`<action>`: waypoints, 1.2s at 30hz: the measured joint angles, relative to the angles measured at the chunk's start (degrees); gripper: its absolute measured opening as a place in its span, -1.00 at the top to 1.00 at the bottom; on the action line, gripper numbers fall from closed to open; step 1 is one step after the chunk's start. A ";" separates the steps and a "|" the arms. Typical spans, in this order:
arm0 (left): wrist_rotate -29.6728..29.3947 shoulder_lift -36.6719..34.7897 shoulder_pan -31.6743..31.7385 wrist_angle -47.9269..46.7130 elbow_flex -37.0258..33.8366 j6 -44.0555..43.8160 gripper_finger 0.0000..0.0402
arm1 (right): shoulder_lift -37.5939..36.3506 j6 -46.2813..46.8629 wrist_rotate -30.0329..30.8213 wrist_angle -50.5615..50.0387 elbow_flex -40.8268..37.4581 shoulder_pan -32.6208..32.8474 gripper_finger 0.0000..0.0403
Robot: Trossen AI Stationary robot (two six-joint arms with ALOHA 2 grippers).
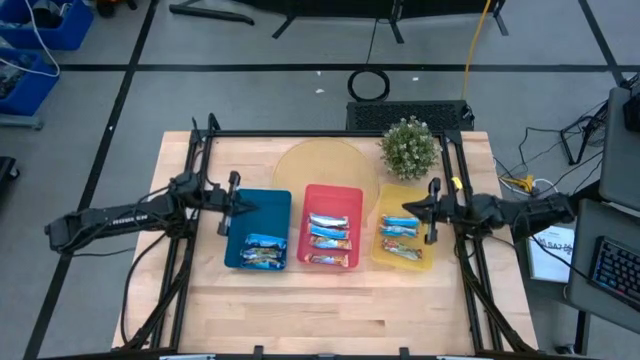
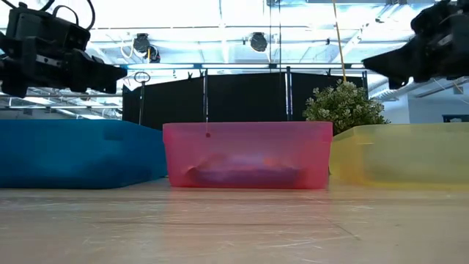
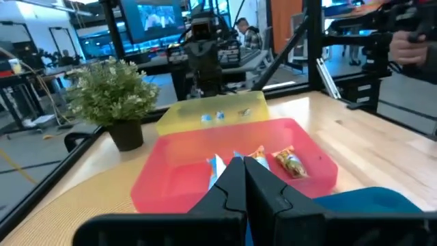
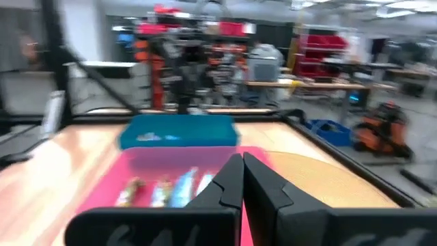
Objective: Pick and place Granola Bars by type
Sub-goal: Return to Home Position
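- Currently, the left tool [image 3: 243, 164] is held above the outer edge of the blue tray [image 1: 262, 205], its fingers pressed together with nothing between them.
- The right tool [image 4: 242, 167] is held above the outer edge of the yellow tray [image 1: 400, 200], likewise closed and empty.
- The Granola Bars [image 1: 330, 235] are found inside three trays set side by side on the desk [image 1: 300, 300]: some in the blue tray, some in the red tray [image 1: 333, 195] and some in the yellow.
- Each bar is laid flat, its long axis running across its tray, ends pointed toward the neighbouring trays.
- A potted plant [image 1: 409, 146] is placed just behind the yellow tray.
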 joint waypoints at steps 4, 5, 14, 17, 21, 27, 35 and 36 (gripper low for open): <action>0.21 0.00 1.64 0.76 0.00 -1.88 1.00 | -0.02 2.09 -5.89 0.84 -1.51 -6.74 1.00; -1.44 0.00 1.78 0.77 0.00 -3.04 1.00 | -0.02 2.37 -7.06 1.01 -1.92 -8.13 1.00; -13.56 -0.15 -7.41 -0.31 0.00 -3.10 1.00 | -0.11 3.27 -11.52 3.53 -2.34 -14.12 1.00; -20.50 -0.15 -12.94 0.34 0.00 -0.91 1.00 | -0.01 2.66 -11.33 3.07 -2.34 -13.15 1.00; -26.60 -0.15 -18.71 -0.90 0.02 1.60 1.00 | 0.07 0.84 -11.31 3.31 -2.33 -11.04 1.00; -26.10 -0.80 -19.35 -2.09 0.02 3.77 1.00 | -0.19 -1.51 -11.53 4.29 -2.29 -10.40 1.00; -25.33 -11.89 -17.90 -10.92 0.02 2.49 1.00 | -1.05 -1.52 -11.62 0.17 0.67 -10.40 1.00; -25.73 -13.95 -17.83 -13.08 0.02 2.51 1.00 | -1.05 -1.52 -11.65 -0.27 0.90 -10.40 1.00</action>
